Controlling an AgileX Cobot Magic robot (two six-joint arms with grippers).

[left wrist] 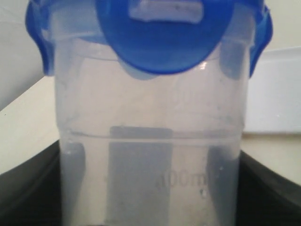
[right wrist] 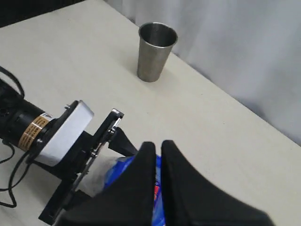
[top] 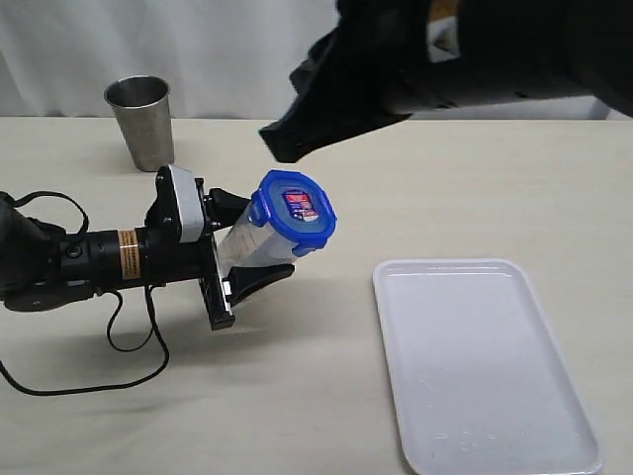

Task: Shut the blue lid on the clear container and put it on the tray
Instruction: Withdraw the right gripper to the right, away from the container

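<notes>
Blue lid (top: 294, 213) on clear container (top: 249, 244), tilted in L gripper (top: 257, 242) clamp; R gripper (top: 282, 146) pinched shut, empty, above. Hard push cd lever it loose.

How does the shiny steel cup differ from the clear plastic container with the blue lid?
The shiny steel cup stands upright and open-topped on the table; the tall translucent plastic container is tilted, held in the left gripper and capped by a blue lid. The cup is opaque metal, the container see-through.

Robot lab bench.
Bare beige tabletop (top: 415, 198), white curtain (top: 227, 40) at twelve o'clock, cabled arm (top: 89, 259) at nine.
</notes>
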